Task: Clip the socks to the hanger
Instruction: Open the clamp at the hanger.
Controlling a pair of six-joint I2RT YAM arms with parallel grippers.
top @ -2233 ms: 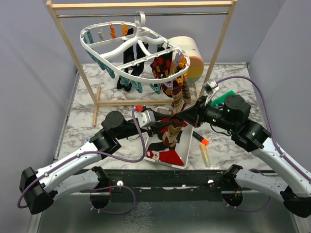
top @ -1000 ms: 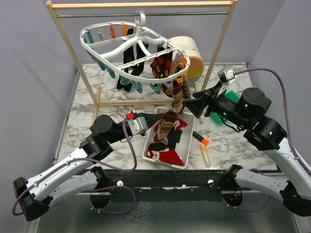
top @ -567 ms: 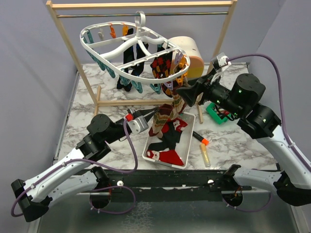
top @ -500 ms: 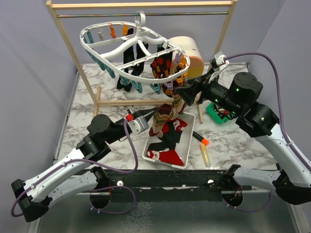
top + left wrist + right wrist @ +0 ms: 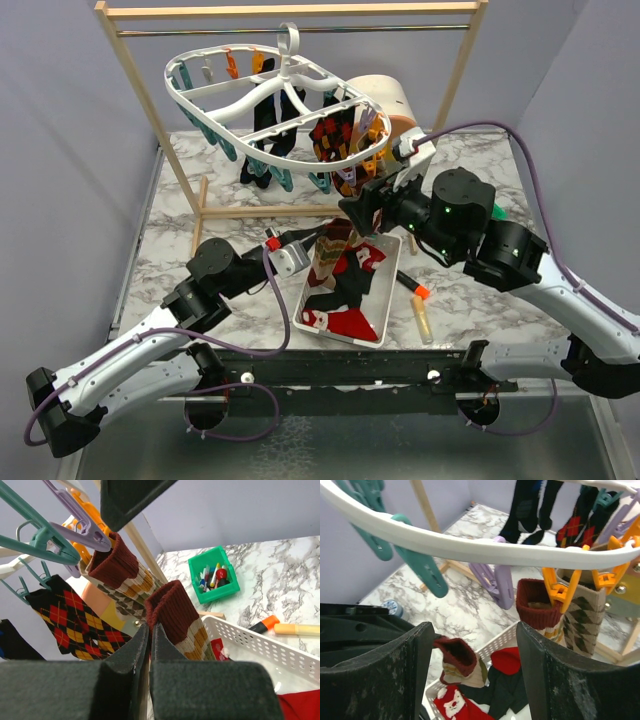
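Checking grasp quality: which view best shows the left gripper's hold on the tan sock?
Left wrist: the left gripper is seen close up, shut on the sock at its maroon cuff. The top view shows the grip small and partly hidden. The right wrist view shows the cuff, but the fingers are unclear.

White oval hanger [image 5: 288,72] with cross ribs, hung by its top hook and tilted; teal, purple and orange clips round the rim. Clipped on: black socks [image 5: 266,140], a black sock with red-yellow argyle [image 5: 330,135], and a tan argyle sock [image 5: 540,605] with a maroon cuff in an orange clip [image 5: 560,587]. Second tan sock [image 5: 175,615] stands cuff-up just below the rim, pinched in the left tool [image 5: 150,630]. Red and black socks [image 5: 345,300] lie heaped in a white basket [image 5: 390,290].
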